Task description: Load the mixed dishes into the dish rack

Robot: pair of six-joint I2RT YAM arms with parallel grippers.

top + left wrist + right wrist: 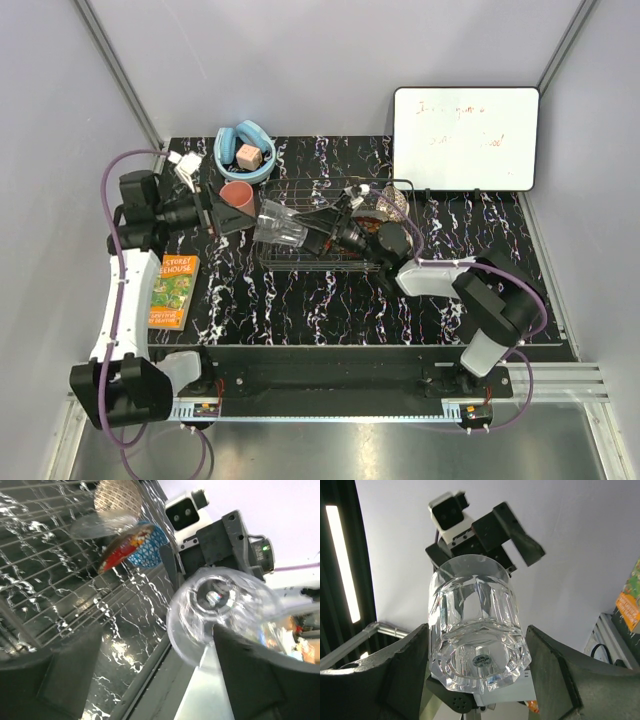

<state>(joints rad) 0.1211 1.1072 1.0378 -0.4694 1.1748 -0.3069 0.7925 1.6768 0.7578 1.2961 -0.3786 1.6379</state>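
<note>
Tumbler (280,226), clear glass, hangs on its side above the left end of the dish rack (320,266). Right gripper (477,645) is clamped on its base end. I note the long axis running across the table, with the mouth toward the left gripper (225,212), which is spread wide, empty and near the rim. I judge uprighting must precede release.

The left arm (120,290) rises along the table's left side, bends at the top and points its gripper (230,220) rightward, fingers (65,675) spread apart and holding nothing. The right arm (490,305) folds at its elbow and stretches leftward. Its gripper (310,232) faces the left one, fingers (395,675) closed against the sides of the clear glass tumbler (280,225).
</note>
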